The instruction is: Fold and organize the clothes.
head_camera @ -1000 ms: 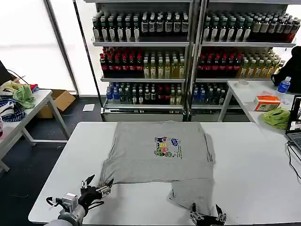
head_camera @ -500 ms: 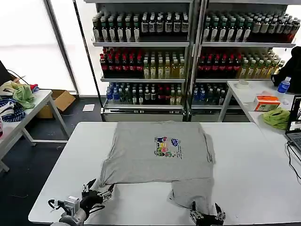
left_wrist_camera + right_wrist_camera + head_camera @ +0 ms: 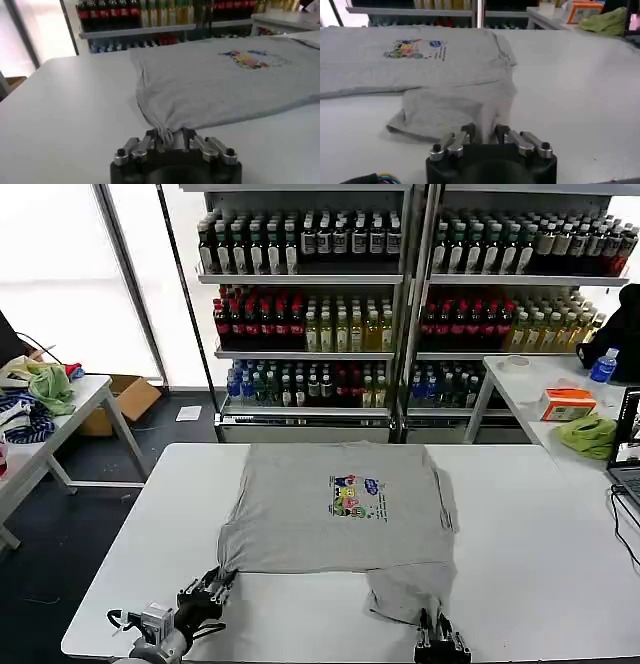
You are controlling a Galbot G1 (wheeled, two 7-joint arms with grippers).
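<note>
Slippage is the main hazard judged from this moment: each gripper has only a thin bunch of cloth, so a pull that is uneven or too quick could let a corner escape, or drag the whole shirt [image 3: 340, 509] across the table [image 3: 520, 544] and skew the fold. Creasing across the chest print [image 3: 356, 496] could also follow if one arm leads the other.

The grey shirt is spread flat on the white table, print upward, its far edge toward the drinks shelves [image 3: 410, 294] and its near hem toward the robot. A doubled flap of the shirt lies beyond the near hem on the robot's right.

The left gripper [image 3: 212, 587] is placed at the shirt's near left corner; in the left wrist view the left gripper [image 3: 169, 141] is seen clamped on a gathered pinch of that corner, the fingers drawn in tight against the cloth.

The right gripper [image 3: 440, 636] is set at the near edge of the doubled flap, by the table's front edge. In the right wrist view the right gripper [image 3: 482, 135] appears closed onto a raised fold of the flap, though the contact is partly hidden by the bunched cloth.
</note>
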